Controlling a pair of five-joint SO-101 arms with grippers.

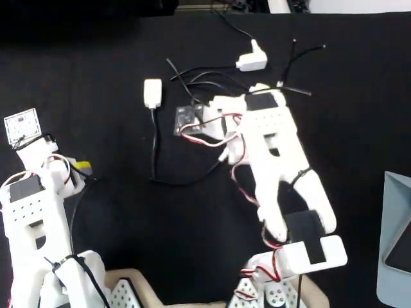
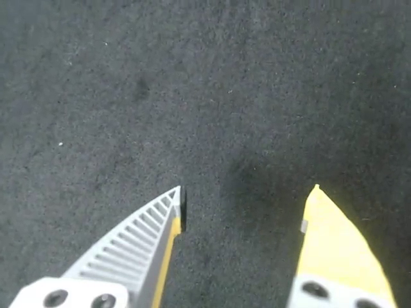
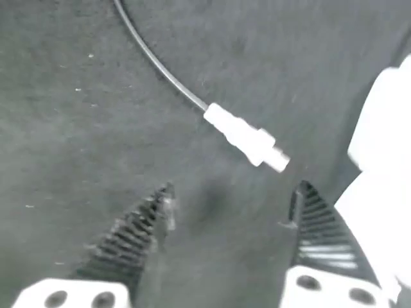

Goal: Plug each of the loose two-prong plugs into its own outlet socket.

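In the high view, a black surface (image 1: 96, 64) is seen with two arms on it. The left arm (image 1: 32, 212) is placed at the near left corner, its yellow-tipped end lying over bare cloth; how its jaws stand cannot be told from here. The right arm (image 1: 276, 160) is stretched up the middle, and its far end is set among a tangle of black leads, just beside a small dark board (image 1: 189, 119); its jaws are hidden beneath it. One white plug (image 1: 152, 93) is laid on the cloth left of the board, with a black cable (image 1: 154, 144) running from it toward the near edge and then curving toward the right arm. A second white plug (image 1: 252, 61) is laid farther back, beyond the right arm's end and well apart from the first. In the left wrist view, the left jaws are shown wide apart, a white ribbed finger (image 2: 138, 240) on one side and a yellow finger (image 2: 334, 247) on the other, with bare black cloth between them. In the right wrist view, the right jaws are likewise spread wide over the cloth; a small white connector (image 3: 247, 139) on a thin black lead (image 3: 157, 64) is laid just beyond the black fingertips (image 3: 160, 199), untouched by them, and a white body (image 3: 379, 122) is seen close beside one finger.
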